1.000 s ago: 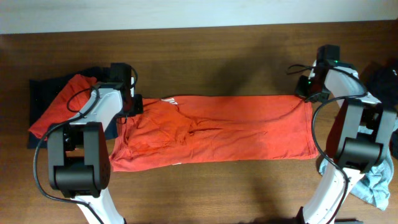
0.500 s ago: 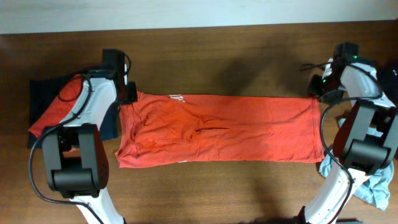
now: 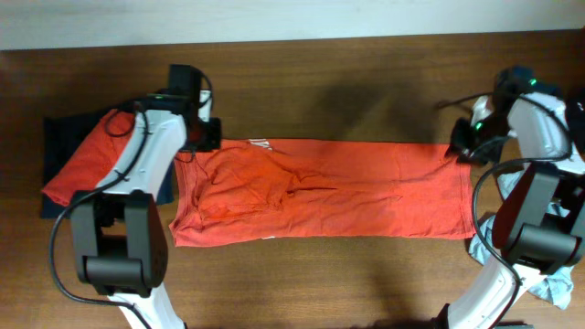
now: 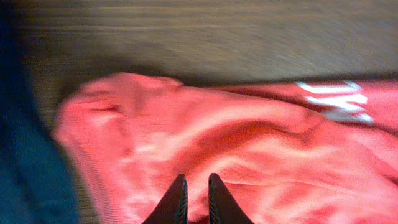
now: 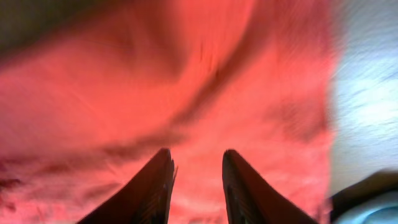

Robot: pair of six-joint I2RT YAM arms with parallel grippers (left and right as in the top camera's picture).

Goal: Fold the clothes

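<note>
Within the last second both arms stretched the red-orange cotton T-shirt [image 3: 320, 192] flat across the brown wooden table [image 3: 320, 100] and let go; the left gripper [image 4: 196, 180] is barely parted, the right gripper [image 5: 196, 155] wider, neither pinching cloth, so it looks ready for the next fold.

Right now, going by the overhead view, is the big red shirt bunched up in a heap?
No, the red shirt lies stretched out flat in a long band across the table.
</note>
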